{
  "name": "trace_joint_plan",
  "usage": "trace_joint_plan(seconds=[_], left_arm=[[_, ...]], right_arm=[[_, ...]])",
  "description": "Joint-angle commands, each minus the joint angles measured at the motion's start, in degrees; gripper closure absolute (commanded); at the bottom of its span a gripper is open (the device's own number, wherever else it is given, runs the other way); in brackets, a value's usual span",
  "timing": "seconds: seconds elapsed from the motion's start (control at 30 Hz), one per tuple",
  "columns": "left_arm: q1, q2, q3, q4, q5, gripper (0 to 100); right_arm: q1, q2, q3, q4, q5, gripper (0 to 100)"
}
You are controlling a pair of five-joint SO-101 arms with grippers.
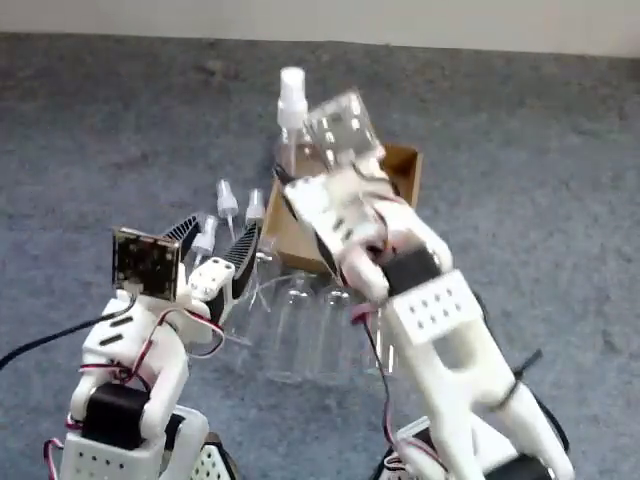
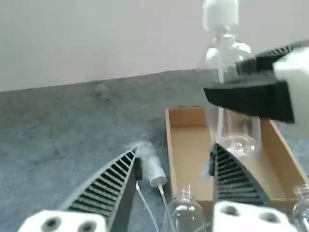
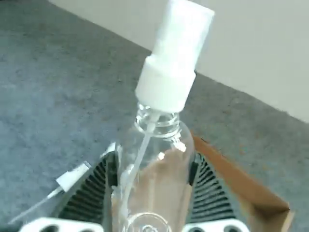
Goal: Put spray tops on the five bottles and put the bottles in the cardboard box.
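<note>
Grey carpet [image 1: 520,120] covers the whole work surface in front of you, with a pale wall [image 1: 450,20] along its far edge. Your right gripper [image 3: 152,166] is clamped around the body of a clear plastic bottle with a white spray top [image 1: 289,150]. It holds the bottle roughly upright over the open brown cardboard box [image 1: 402,165]; you cannot tell whether the bottle's base touches the box floor. Your left gripper [image 2: 174,151] is held well above the carpet just beside the box, its ribbed black fingers [image 2: 108,188] spread partway and gripping nothing. One loose white spray top with its thin dip tube [image 2: 153,171] lies on the carpet, seen between those spread fingers, close to one of them. Two more loose white spray tops [image 1: 228,198] lie between it and the box. Several clear uncapped bottles [image 1: 295,320] stand clustered on the carpet between the two arms, just on the near side of the box, and one open neck shows right below the left gripper in its wrist view.
</note>
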Motion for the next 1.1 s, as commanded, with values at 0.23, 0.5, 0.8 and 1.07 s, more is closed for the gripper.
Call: trace_joint_plan(seconds=[0.23, 0.5, 0.8, 1.07], left_arm=[[2.68, 17.63, -5.67, -2.99, -0.79, 71], [-2.77, 23.78, -5.93, -10.20, -0.44, 71], [-5.67, 26.33, -5.76, -13.89, -0.35, 73], [-3.12, 26.24, -3.47, -13.89, -0.70, 73]], right_arm=[[-6.46, 10.59, -29.93, 23.52, -7.47, 99.5], [-8.92, 10.51, -29.85, 29.14, -7.47, 99.5], [-6.46, 1.89, -23.87, 28.26, -7.03, 99.5], [4.09, 8.22, -20.26, 11.74, -3.87, 99.5]])
